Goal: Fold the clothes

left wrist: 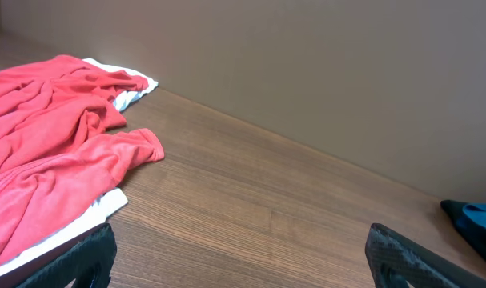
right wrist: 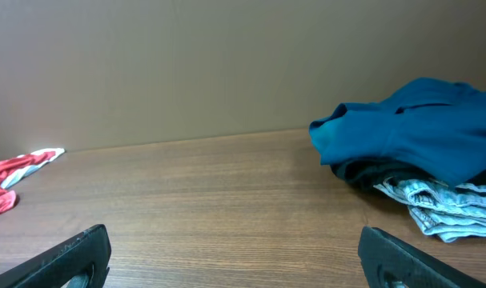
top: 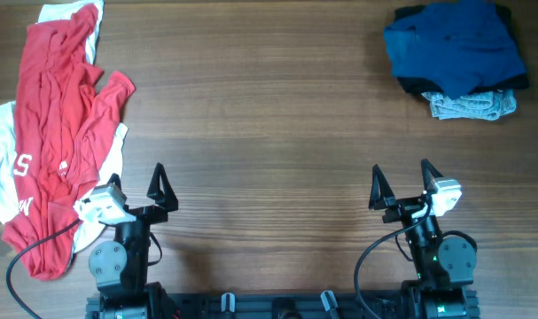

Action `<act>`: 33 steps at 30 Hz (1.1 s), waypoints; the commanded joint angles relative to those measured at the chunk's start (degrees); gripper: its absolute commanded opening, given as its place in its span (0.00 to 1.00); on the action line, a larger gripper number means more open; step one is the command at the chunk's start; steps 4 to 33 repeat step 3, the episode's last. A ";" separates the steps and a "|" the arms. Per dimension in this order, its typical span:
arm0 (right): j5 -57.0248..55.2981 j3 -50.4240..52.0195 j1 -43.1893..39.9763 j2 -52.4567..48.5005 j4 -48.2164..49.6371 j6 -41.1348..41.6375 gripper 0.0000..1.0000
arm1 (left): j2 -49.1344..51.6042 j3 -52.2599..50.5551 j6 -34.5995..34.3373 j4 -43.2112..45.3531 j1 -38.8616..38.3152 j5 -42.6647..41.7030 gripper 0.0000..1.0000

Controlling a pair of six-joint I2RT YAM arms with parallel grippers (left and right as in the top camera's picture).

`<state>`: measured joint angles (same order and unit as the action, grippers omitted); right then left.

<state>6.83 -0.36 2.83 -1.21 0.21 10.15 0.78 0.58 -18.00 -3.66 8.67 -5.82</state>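
A crumpled dark-blue T-shirt (top: 455,44) lies at the far right on a black garment (top: 417,87) and a light-blue denim one (top: 472,106); the pile shows in the right wrist view (right wrist: 423,132). A red garment (top: 60,124) lies spread over a white one (top: 1,164) at the far left, and shows in the left wrist view (left wrist: 42,160). My left gripper (top: 136,190) is open and empty near the front edge, just right of the red garment. My right gripper (top: 401,186) is open and empty near the front edge, well short of the blue pile.
The wooden table (top: 269,133) runs between the two piles. A plain wall (right wrist: 226,64) stands behind the table's far edge. A black cable (top: 20,266) loops beside the left arm's base.
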 commanded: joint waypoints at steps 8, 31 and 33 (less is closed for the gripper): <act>0.07 0.07 -0.17 0.20 0.22 -0.79 1.00 | -0.46 -0.24 -0.48 -0.31 -0.31 0.35 1.00; 0.07 0.07 -0.17 0.20 0.22 -0.79 1.00 | -0.46 -0.24 -0.48 -0.31 -0.31 0.35 1.00; 0.07 0.07 -0.17 0.20 0.22 -0.79 1.00 | -0.46 -0.24 -0.48 -0.31 -0.31 0.35 1.00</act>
